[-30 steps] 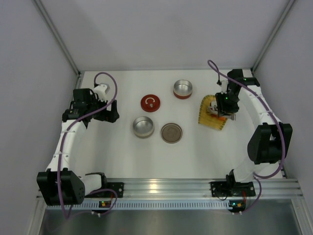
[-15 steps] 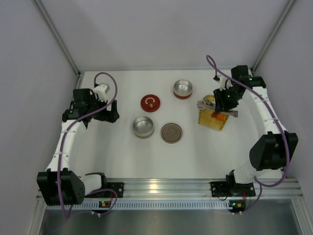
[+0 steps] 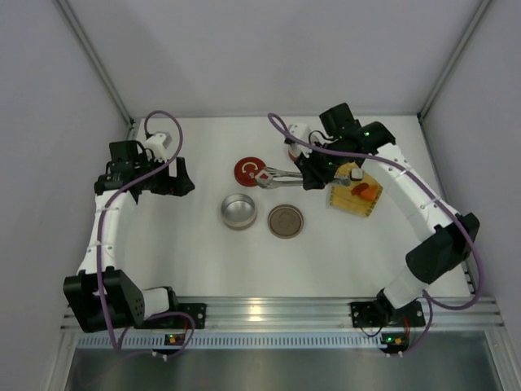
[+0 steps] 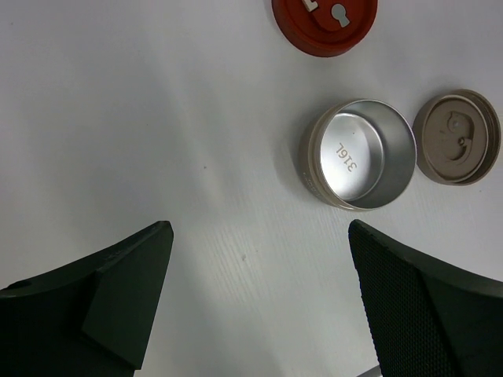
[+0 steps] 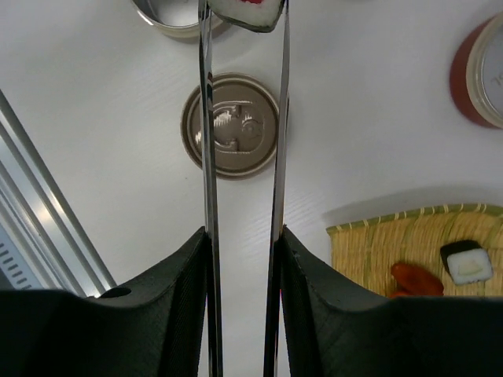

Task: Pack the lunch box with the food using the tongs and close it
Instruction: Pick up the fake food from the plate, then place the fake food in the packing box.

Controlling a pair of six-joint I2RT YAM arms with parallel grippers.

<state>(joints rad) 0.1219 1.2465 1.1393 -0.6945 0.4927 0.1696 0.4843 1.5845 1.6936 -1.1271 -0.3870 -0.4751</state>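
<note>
Food piece (image 5: 250, 11) between tongs (image 5: 207, 141) (at tips)

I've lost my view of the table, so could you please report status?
Left gripper open, empty. Right gripper shut on tongs, food piece pinched at tips. Nothing blocks the open tin.

- You are working on a flat white table top (image 3: 203, 147).
- Near its middle lies a round red lid (image 3: 251, 171), flat on the surface.
- Closer to you stands an open round silver tin with a beige band (image 3: 238, 211). A round taupe lid (image 3: 286, 221) lies just to its right, not touching it.
- To your right a yellow woven mat (image 3: 348, 204) lies flat, turned askew.
- Beyond the mat, your right wrist view catches a silver tin with a red band (image 5: 481, 71) at its edge.
</note>
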